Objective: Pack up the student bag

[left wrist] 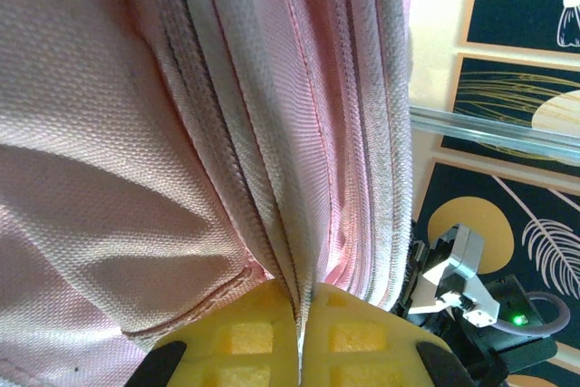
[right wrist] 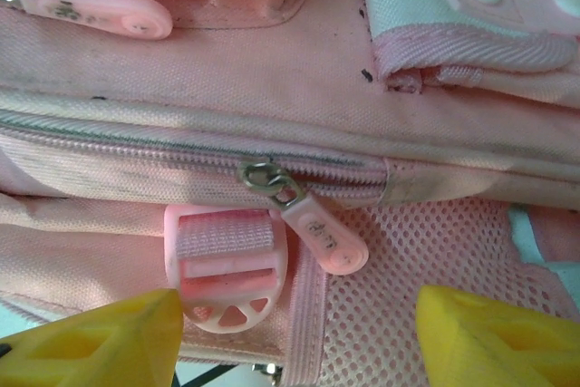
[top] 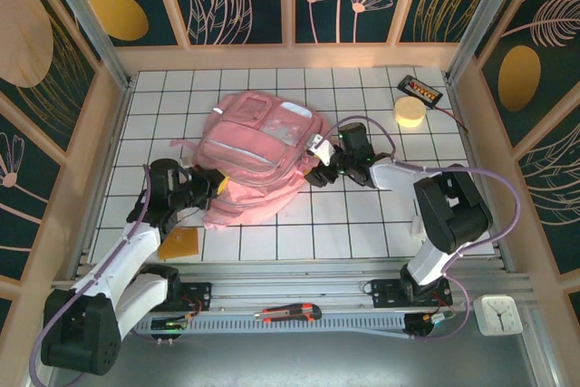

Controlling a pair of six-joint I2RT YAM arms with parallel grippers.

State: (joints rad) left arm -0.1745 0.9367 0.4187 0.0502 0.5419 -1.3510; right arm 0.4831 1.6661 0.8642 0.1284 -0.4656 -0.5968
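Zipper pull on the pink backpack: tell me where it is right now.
In the right wrist view the zipper pull hangs at centre, just right of the pink strap buckle on the student bag, above the open right end effector.

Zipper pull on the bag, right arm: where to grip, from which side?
Probably pinch the flat pink pull tab near its rounded free end, coming from that end: it lies slanted off the metal ring on the student bag.

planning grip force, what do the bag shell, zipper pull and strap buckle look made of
Student bag shell: matte woven cloth, likely synthetic; the weave shows. Zipper pull: smooth pink tab, plastic or rubber, on a metal ring. Strap buckle: glossy moulded pink plastic.
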